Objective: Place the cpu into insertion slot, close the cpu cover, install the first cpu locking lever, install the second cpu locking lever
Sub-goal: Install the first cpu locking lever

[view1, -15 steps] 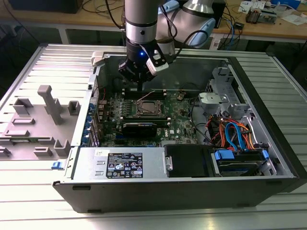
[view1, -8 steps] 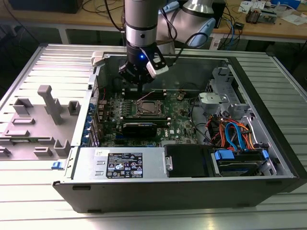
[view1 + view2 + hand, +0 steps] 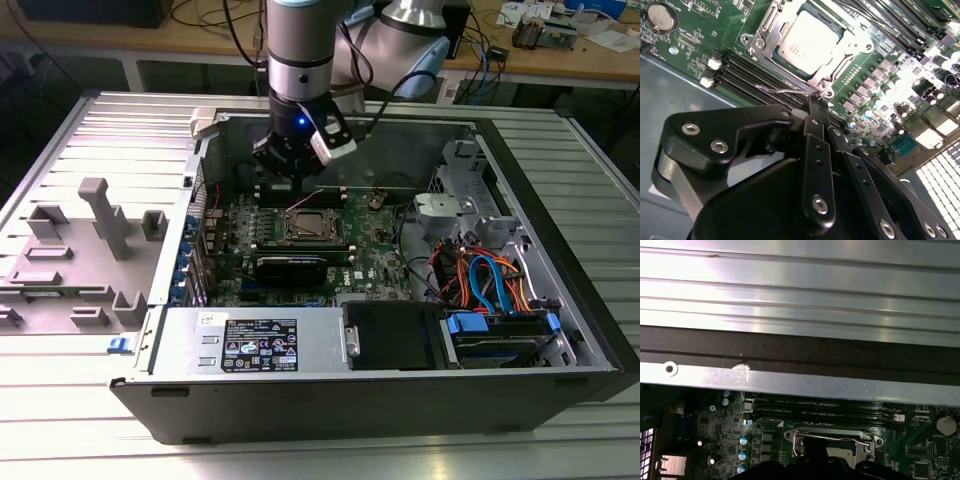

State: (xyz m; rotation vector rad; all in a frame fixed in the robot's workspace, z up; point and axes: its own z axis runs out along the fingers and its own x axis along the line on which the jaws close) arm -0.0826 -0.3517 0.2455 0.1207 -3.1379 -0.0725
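Observation:
The cpu lies flat in the insertion slot, its dull silver top showing through the window of the cpu cover, which is folded down over it. A thin wire locking lever stands raised along one side of the socket. It also crosses the socket as a bright wire, the lever, in the first wrist view. My gripper hangs just beside the socket with its black fingers together, and the tips are clear of the lever's free end. In the exterior view the gripper is above the socket's far edge.
Long black memory slots run beside the socket under the gripper. A black graphics card, power supply and cabled drive cage fill the near side. The case wall rises close behind. A grey fixture lies at the exterior view's left.

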